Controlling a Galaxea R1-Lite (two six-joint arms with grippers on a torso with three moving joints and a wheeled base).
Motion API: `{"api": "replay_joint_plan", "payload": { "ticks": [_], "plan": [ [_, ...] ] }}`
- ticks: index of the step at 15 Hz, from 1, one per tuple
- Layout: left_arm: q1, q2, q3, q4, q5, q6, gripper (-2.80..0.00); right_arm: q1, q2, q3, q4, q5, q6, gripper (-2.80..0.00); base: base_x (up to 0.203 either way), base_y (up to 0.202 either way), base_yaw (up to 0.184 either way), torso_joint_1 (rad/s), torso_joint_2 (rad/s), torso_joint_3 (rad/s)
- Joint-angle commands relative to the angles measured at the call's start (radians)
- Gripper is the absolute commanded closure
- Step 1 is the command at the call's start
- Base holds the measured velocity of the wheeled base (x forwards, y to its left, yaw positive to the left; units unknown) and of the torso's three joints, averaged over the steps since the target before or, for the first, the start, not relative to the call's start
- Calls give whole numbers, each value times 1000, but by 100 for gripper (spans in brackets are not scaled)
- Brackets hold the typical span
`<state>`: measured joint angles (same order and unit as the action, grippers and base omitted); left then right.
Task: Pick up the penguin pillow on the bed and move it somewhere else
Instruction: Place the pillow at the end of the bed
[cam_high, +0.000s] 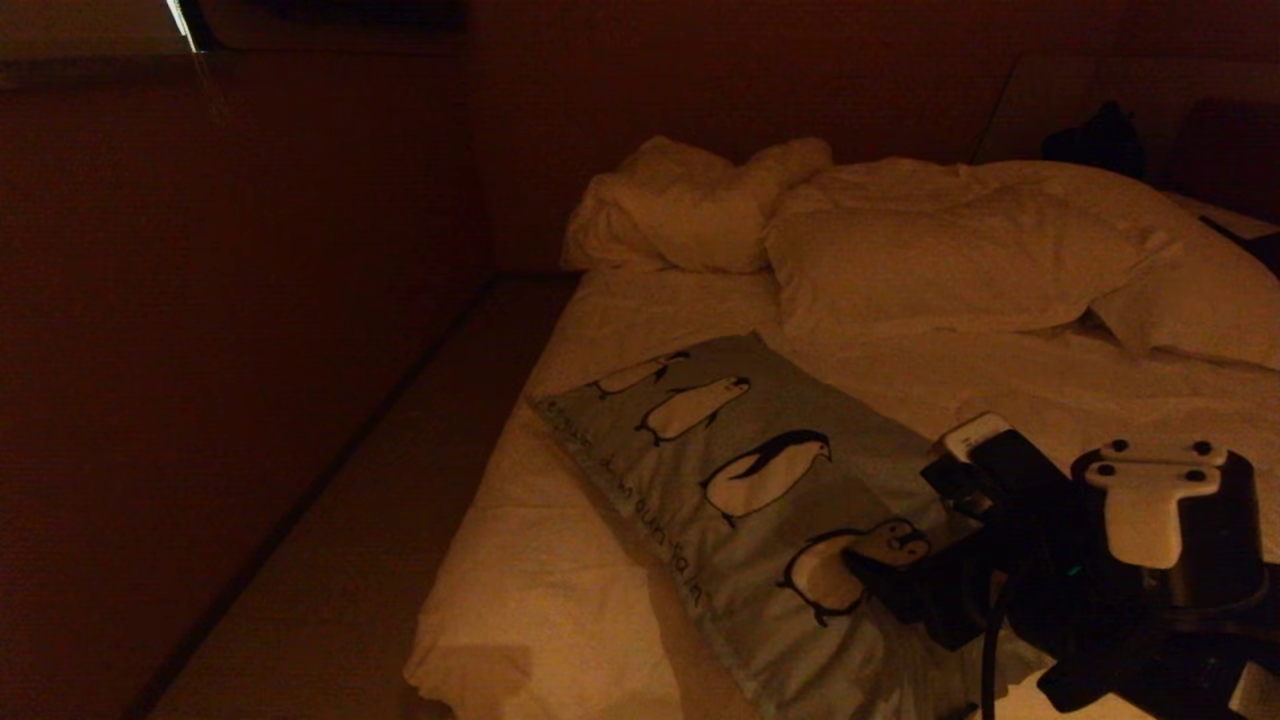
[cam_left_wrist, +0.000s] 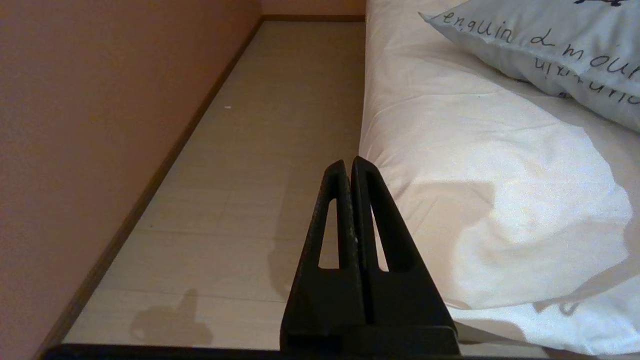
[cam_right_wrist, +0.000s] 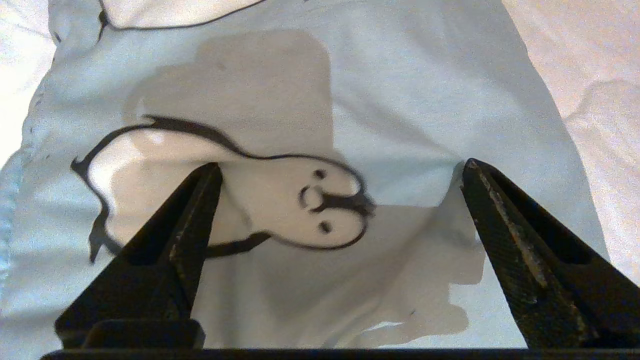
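The penguin pillow (cam_high: 740, 480) lies flat and slantwise on the bed (cam_high: 560, 590), near its left edge; it is pale grey-blue with black-and-white penguins and a line of text. My right gripper (cam_right_wrist: 341, 170) presses into the pillow's near end, open wide, its two black fingers (cam_right_wrist: 190, 210) straddling a printed penguin's head with nothing held between them. In the head view the right gripper (cam_high: 880, 570) shows at the lower right over that same penguin. My left gripper (cam_left_wrist: 348, 164) is shut and empty, parked low beside the bed over the floor. A corner of the pillow (cam_left_wrist: 550, 45) shows there too.
Plain white pillows (cam_high: 690, 205) and a bunched duvet (cam_high: 960, 250) fill the head of the bed. A strip of floor (cam_high: 380, 520) runs between the bed's left side and a dark wall (cam_high: 200, 300). A dark object (cam_high: 1095, 140) sits beyond the bed at the far right.
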<state>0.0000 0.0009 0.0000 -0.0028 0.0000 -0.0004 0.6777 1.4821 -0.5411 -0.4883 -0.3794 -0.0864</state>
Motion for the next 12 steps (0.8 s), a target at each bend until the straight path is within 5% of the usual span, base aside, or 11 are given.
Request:
{"api": "replay_joint_plan", "payload": {
  "ticks": [1,7,12],
  "plan": [
    [1,1,3,0,0,-1,0,0,-3,0,-5,-1,0,-280,0,0,0,0,0,0],
    [1,1,3,0,0,0,0,0,-104,-97,2,0,-2,-280,0,0,0,0,0,0],
    [0,1,3,0,0,0,0,-1,-112,-335,3,-10,0,-280,0,0,0,0,0,0]
  ]
}}
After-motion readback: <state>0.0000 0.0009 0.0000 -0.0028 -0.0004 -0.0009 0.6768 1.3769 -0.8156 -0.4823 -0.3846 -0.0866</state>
